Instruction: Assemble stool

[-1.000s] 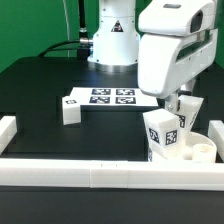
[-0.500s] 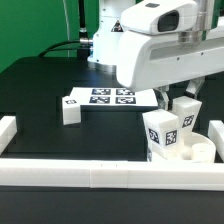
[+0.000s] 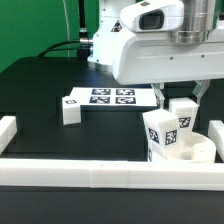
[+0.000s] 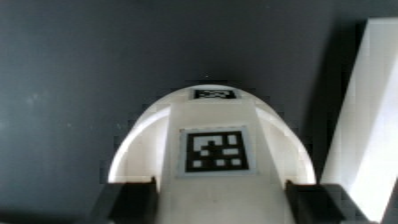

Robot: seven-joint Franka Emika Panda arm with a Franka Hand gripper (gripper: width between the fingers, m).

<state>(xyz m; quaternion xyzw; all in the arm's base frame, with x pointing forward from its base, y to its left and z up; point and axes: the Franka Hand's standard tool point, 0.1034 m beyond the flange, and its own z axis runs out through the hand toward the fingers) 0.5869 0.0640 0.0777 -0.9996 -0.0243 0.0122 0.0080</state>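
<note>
The end effector (image 4: pixel 217 205) is clamping one leg (image 4: pixel 215 135) set in at twelve o'clock of the seat (image 3: pixel 205 153), which is sitting at four o'clock on the counter (image 3: pixel 100 135) in exterior view; leg-fitting seemingly underway, with the leg being screwed into the seat.

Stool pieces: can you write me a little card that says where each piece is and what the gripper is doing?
seat: round white disc, at the exterior view's right
standing leg: upright on the seat
gripper: shut on the held leg
held leg: white with tags, on the seat, at its back, in the exterior view
loose leg: on the table, beside the marker board
</note>
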